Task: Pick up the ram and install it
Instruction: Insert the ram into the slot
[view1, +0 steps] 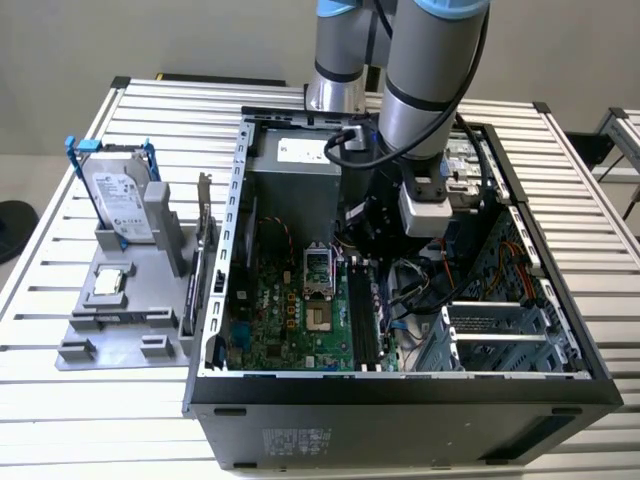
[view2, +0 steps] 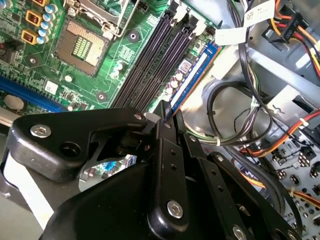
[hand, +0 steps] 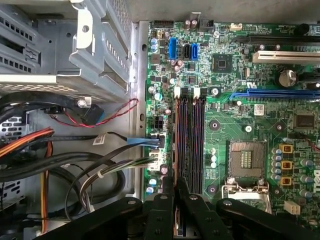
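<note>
The gripper (view2: 167, 111), closest to both wrist cameras, had its black fingers (hand: 165, 192) drawn narrow, pinching the ram (view2: 196, 74) by its end. The ram stood on edge, a thin blue-faced stick running away from the fingertips along the outermost of the slots (hand: 197, 145), on the side nearest the cables (hand: 75, 165). Whether it was pressed home or only resting in the slot could not be told.

In the exterior view, the tabletop (view1: 100, 420) of pale slats carried everything. The open case (view1: 400, 430) took up the middle. The arm (view1: 430, 70) came down into it from 12 o'clock, its wrist low over the far end of the slots. The motherboard (view1: 290, 320) lay flat in the case floor, with the slots as dark parallel strips towards its 3 o'clock edge. The socket (view1: 318, 268) sat just beside them at their 9 o'clock. A metal drive cage (view1: 500, 330) filled the case's 4 o'clock corner.

Outside the case, at its 9 o'clock, a grey tray (view1: 110, 330) rested on the tabletop. A hard drive (view1: 120, 200) in a blue-handled bracket stood upright at the tray's 12 o'clock end. A small square chip (view1: 108, 283) lay flat near the tray's middle.
</note>
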